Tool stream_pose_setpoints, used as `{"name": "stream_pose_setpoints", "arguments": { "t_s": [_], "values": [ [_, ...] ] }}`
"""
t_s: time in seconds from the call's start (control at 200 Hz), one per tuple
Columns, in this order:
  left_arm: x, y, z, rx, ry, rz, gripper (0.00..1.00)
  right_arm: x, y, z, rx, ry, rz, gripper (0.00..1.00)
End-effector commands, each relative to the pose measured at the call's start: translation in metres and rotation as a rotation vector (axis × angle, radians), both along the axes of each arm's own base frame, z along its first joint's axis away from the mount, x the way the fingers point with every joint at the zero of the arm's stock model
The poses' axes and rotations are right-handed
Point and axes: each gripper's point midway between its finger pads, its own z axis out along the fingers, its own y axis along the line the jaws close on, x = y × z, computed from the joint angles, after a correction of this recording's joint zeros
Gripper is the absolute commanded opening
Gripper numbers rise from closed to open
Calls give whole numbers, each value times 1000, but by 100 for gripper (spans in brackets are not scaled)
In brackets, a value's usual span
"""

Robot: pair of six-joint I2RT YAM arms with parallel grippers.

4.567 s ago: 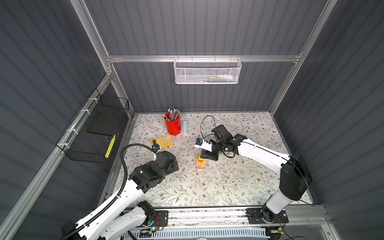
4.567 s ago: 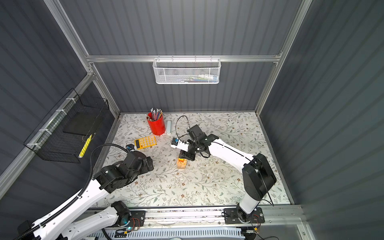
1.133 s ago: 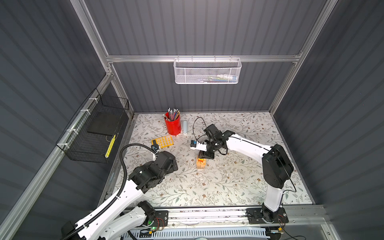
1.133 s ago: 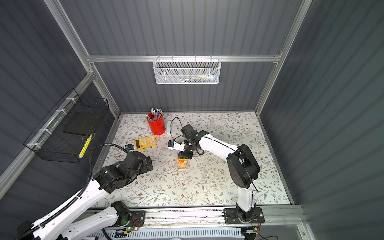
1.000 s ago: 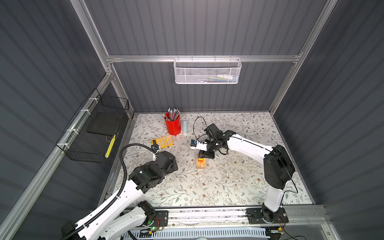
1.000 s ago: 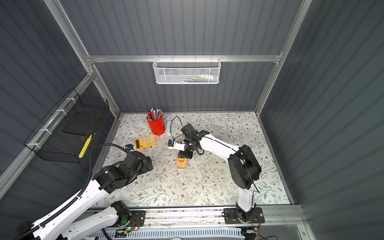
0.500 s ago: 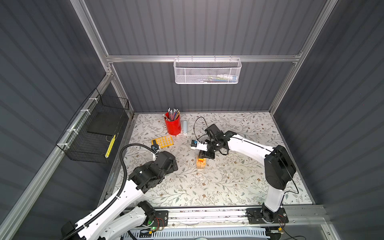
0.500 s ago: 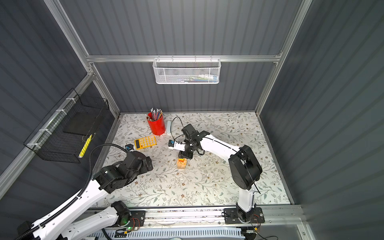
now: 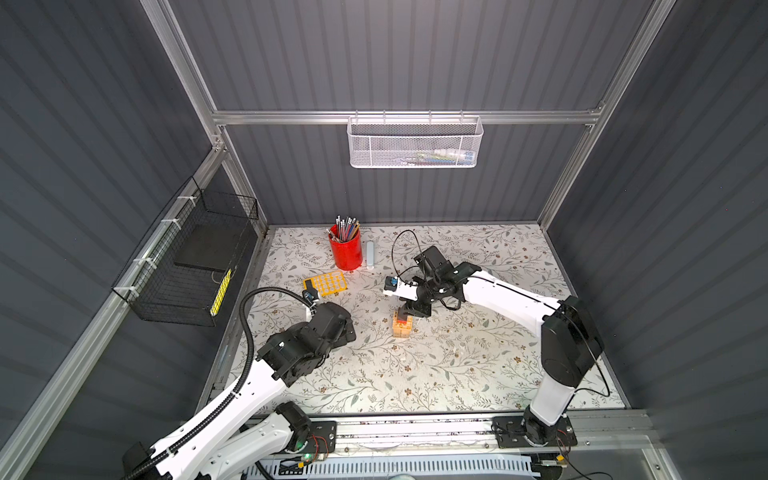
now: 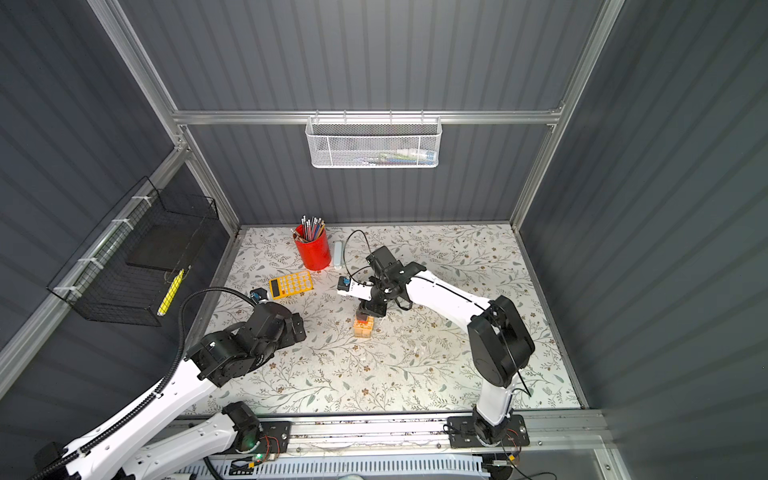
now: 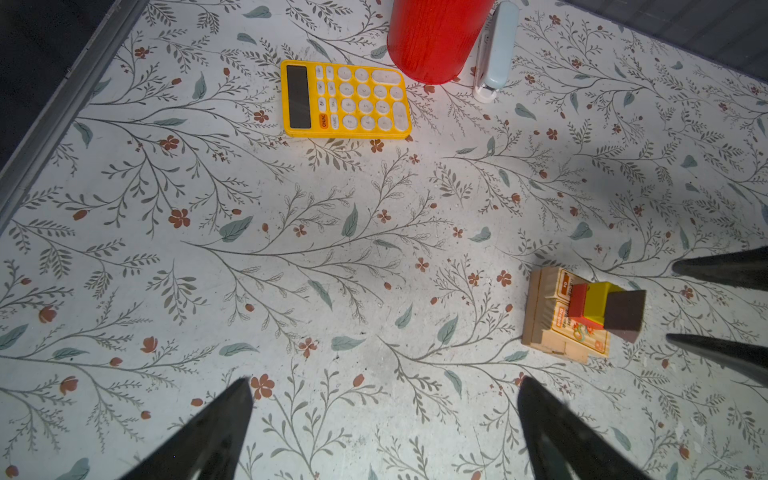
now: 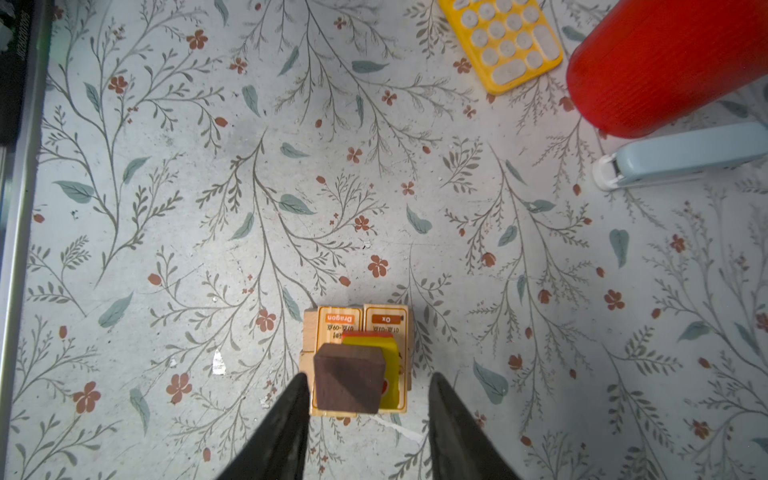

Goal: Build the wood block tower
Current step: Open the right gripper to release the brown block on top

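The wood block tower point(image 9: 402, 328) point(image 10: 363, 328) stands mid-mat: tan planks and printed pale blocks point(image 12: 340, 320), then a red cube point(image 11: 577, 299), a yellow cube point(image 11: 598, 301) and a dark brown block point(image 12: 348, 378) on top. My right gripper point(image 12: 368, 376) point(image 9: 410, 311) reaches over it at a slant, open. Its fingers flank the brown block: one close beside it, the other with a clear gap. The left wrist view shows both of these fingers point(image 11: 715, 270) clear of the block. My left gripper point(image 11: 384, 395) stands wide open over bare mat, left of the tower.
A red pencil cup point(image 9: 345, 251), a pale blue stapler point(image 9: 370, 254) and a yellow calculator point(image 9: 325, 282) sit at the back left of the mat. A black wire basket point(image 9: 187, 266) hangs on the left wall, a white mesh basket point(image 9: 415, 141) on the back wall.
The right gripper's jaws have widened around the brown block, which now rests on the yellow cube. The left arm has not moved.
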Motion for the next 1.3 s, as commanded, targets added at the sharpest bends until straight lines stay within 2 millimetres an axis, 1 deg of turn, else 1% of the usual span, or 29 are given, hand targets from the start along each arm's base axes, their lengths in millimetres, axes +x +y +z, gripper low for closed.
{"name": "stream_pose_setpoints", "arguments": {
  "t_s": [0.0, 0.18, 0.27, 0.32, 0.445, 0.615, 0.725, 0.916, 1.061, 1.196, 1.296],
  "values": [
    [-1, 2, 7, 1, -6, 8, 100, 0, 0, 17, 54, -17, -20, 48],
    [-1, 2, 7, -4, -8, 7, 99, -9, -3, 2, 44, 36, -36, 51],
    [-2, 2, 6, -4, -6, 8, 100, -12, -1, -2, 49, 48, -41, 54],
    [-2, 2, 5, -5, -5, 8, 99, -13, 0, -3, 56, 52, -47, 55],
    [-2, 2, 6, -4, -6, 8, 99, -14, 1, -13, 52, 62, -51, 59],
    [-3, 3, 5, -2, -5, 12, 99, -9, 1, -23, 30, 55, -68, 63],
    [-3, 4, 5, 1, -6, 13, 100, -5, 2, -25, 19, 47, -75, 65],
    [-2, 4, 3, 9, 0, 15, 100, -5, 3, -33, 10, 59, -63, 69],
    [-2, 4, 3, 12, 0, 13, 99, -4, 3, -39, -3, 65, -66, 70],
    [-2, 4, 2, 13, 2, 15, 100, -1, 3, -44, -14, 65, -71, 69],
    [-2, 5, 2, 12, 1, 15, 99, 2, 2, -46, -17, 71, -77, 66]
  ]
}}
